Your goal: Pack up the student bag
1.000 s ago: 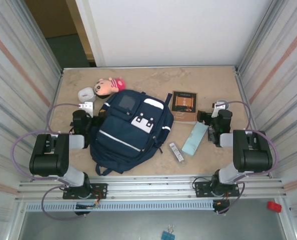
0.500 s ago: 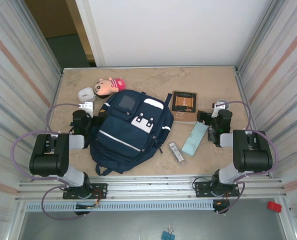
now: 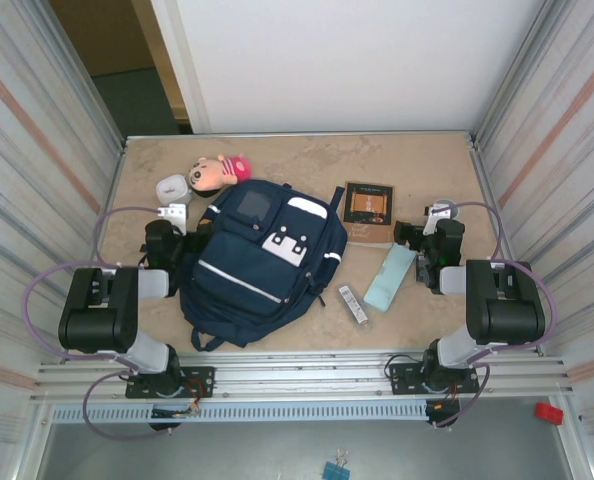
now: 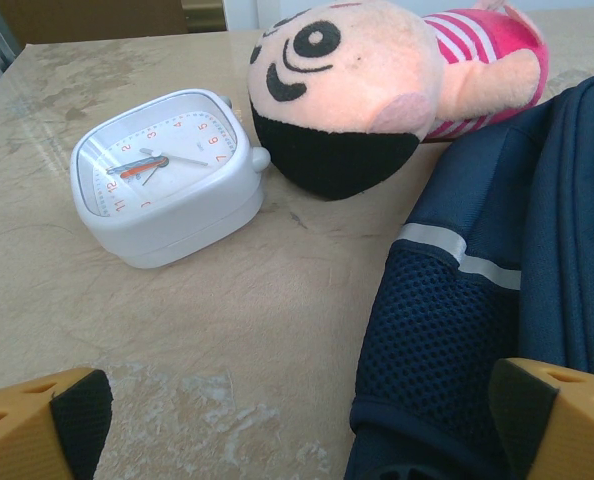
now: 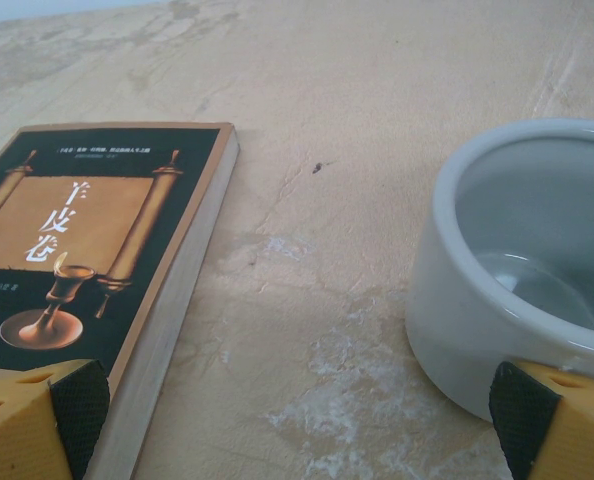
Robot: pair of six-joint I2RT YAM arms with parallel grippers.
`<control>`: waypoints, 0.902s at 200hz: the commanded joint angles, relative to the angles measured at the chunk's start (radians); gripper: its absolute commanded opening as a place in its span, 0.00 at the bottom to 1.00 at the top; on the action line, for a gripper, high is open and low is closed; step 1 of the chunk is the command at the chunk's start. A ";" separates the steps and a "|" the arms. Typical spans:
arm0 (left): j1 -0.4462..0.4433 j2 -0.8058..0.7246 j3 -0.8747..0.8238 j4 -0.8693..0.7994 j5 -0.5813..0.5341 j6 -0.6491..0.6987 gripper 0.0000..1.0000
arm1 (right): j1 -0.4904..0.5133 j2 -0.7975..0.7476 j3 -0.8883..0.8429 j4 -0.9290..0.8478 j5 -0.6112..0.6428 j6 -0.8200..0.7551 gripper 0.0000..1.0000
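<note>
Student bag (image 3: 262,262) whole from above; wide left gripper (image 4: 297,410) near clock (image 4: 162,175), wide right gripper (image 5: 297,420) beside cup (image 5: 522,265)

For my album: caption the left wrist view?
White alarm clock, plush doll and navy student bag on a table.

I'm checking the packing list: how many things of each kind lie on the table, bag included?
Navy backpack: 1
Plush doll: 1
Alarm clock: 1
Book: 1
White cup: 1
Light blue pouch: 1
Small tube-shaped item: 1
Dark calculator-like item: 1
Total: 8

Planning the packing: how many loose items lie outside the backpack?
7: doll and clock far-left; book, cup, teal pouch, small stick, dark calculator-like item on its right. More may hide beneath the backpack.
</note>
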 commanded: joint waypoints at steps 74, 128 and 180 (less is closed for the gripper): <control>-0.001 -0.005 -0.005 0.003 0.035 0.007 0.99 | -0.002 0.004 0.014 0.006 0.002 0.013 0.99; -0.013 -0.168 0.167 -0.389 0.045 0.024 0.84 | -0.002 -0.211 0.290 -0.633 0.033 0.047 0.99; -0.045 -0.290 0.565 -1.150 0.160 -0.166 0.77 | 0.162 -0.290 0.762 -1.506 0.035 0.228 0.99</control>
